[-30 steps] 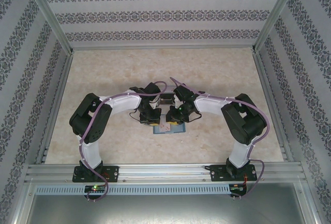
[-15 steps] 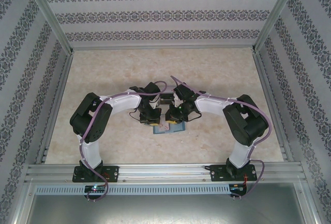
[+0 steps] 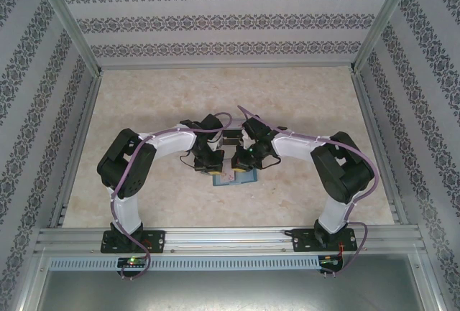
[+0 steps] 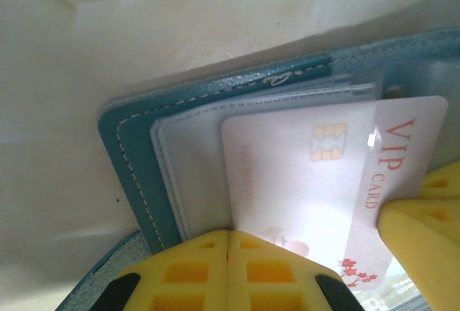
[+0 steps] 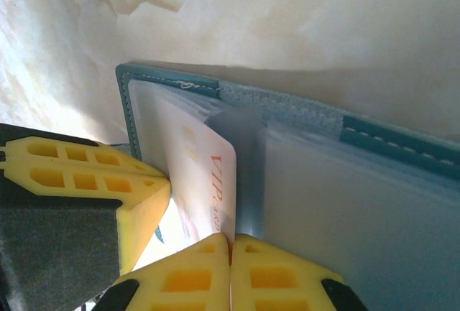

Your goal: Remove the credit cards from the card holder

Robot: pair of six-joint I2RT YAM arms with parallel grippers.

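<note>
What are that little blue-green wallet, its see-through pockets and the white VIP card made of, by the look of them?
The card holder looks like leather or faux leather: matte, grained teal with pale stitching along the edge. Its pockets seem soft clear plastic, slightly frosted, with stitched seams. The VIP card looks like glossy rigid plastic, catching glare, with a gold metallic chip.

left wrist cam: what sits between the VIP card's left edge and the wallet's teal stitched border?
Clear plastic sleeves with stitched edges fill that stretch, between the VIP card and the teal border of the card holder. The left wrist view shows it.
</note>
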